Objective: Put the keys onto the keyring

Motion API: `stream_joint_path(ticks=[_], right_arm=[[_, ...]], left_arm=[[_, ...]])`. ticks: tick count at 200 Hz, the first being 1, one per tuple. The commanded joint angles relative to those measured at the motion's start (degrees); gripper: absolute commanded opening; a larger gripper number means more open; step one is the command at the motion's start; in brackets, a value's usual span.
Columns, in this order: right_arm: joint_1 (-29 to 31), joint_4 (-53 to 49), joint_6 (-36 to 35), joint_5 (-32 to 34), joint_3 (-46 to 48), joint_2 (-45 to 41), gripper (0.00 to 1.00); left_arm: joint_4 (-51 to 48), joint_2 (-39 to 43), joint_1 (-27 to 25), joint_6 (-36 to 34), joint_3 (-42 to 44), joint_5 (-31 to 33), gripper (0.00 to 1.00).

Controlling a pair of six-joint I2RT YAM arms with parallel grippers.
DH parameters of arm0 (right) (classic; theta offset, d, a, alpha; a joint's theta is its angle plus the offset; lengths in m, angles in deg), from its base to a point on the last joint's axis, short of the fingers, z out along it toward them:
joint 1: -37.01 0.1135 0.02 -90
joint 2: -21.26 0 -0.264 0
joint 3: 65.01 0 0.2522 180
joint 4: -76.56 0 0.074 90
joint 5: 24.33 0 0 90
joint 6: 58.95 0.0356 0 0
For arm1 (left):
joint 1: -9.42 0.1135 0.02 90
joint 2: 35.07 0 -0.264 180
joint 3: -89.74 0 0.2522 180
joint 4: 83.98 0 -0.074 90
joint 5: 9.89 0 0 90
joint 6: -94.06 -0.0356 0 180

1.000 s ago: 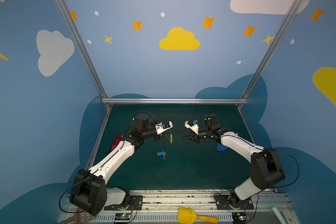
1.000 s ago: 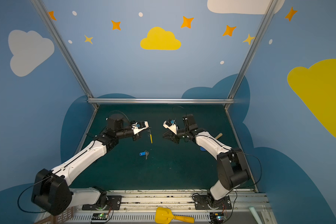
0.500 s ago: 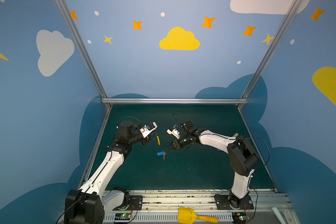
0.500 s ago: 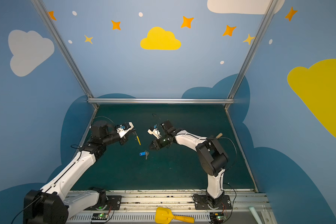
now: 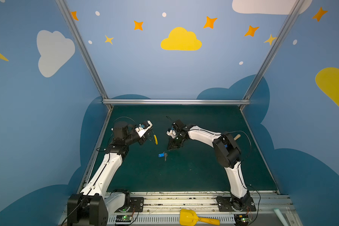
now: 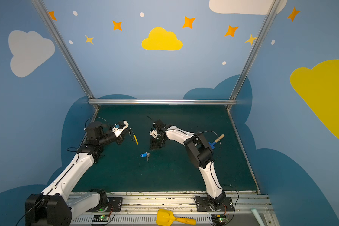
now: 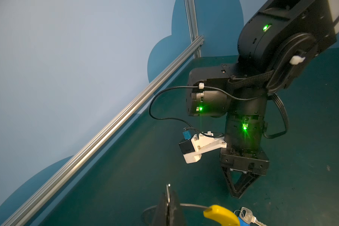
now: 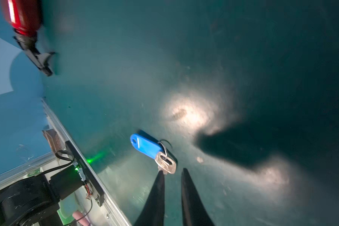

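Pinches the keyring [image 5: 155, 139] in the left end effector [image 5: 150, 138], left of centre; holds the right end effector [image 5: 171, 147] slightly spread, seemingly just above the keys [image 5: 162, 155], mid-frame.

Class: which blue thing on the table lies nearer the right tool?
The small blue tag joined to the silver key; the wooden-handled blue shovel lies farther off.

A dark green desk [image 5: 184, 176] sits inside blue walls painted with clouds and stars. A yellow plastic scoop [image 5: 188, 216] lies on the metal rail beyond the desk's front edge. A blue toy shovel [image 6: 213, 143] with a wooden handle lies near the right edge. A pale tube [image 5: 280, 215] lies past the front right corner. A blurred red object [image 8: 22, 17] lies by a desk edge.
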Motion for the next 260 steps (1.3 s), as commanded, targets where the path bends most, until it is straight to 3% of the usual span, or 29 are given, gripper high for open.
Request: stream_joint_path(ticks=[1,260], right_arm=[[1.22,-4.72,0.19,2.96,-1.61,1.79,0.21],[4.61,-4.54,-4.01,2.37,-6.62,7.27,0.19]], left_arm=[[1.75,0.94,0.16,1.13,0.59,-2.15,0.04],[1.46,1.97,0.17,2.81,1.56,-3.32,0.04]])
